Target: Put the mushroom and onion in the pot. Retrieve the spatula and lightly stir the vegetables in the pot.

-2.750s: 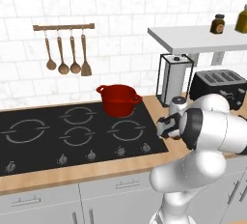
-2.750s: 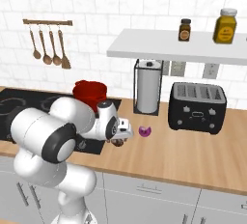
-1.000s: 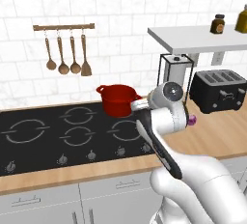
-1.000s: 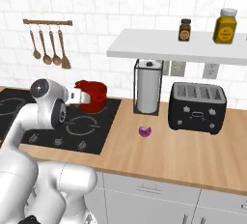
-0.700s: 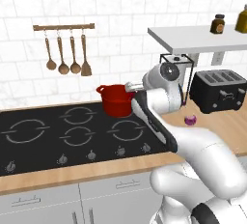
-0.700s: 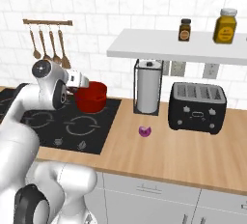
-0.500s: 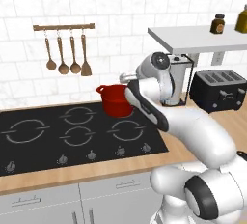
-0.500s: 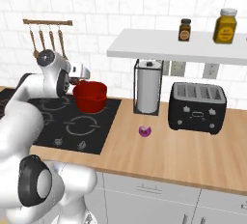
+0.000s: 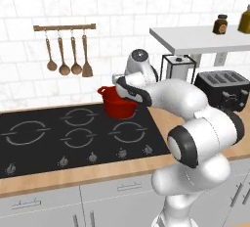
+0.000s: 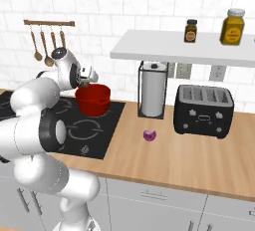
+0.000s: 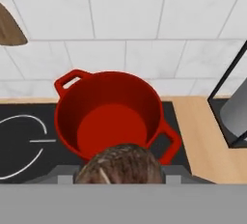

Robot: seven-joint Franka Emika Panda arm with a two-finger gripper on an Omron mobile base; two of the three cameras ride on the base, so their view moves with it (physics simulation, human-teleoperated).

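Note:
The glossy red pot (image 9: 118, 106) (image 10: 93, 100) (image 11: 111, 121) stands on the hob's back right burner and is empty inside. My gripper (image 9: 117, 79) (image 10: 85, 81) (image 11: 118, 170) hovers just above the pot's near rim, shut on a brown mushroom (image 11: 120, 162). The purple onion (image 10: 149, 135) lies on the wooden counter in front of the paper-towel holder, well right of the pot. The wooden spatula (image 9: 87, 57) (image 10: 63, 40) hangs rightmost on the wall rail, up and left of the pot; its blade edge (image 11: 9, 27) shows in the hand view.
A black hob (image 9: 73, 135) fills the counter's left part. A paper-towel holder (image 10: 153, 89) and a black toaster (image 10: 203, 109) stand right of the pot under a shelf (image 10: 184, 51) with two jars. Three wooden spoons (image 9: 63, 57) hang beside the spatula.
The arm has swung left and back from the counter over to the pot, carrying the mushroom. The onion has stayed on the counter.

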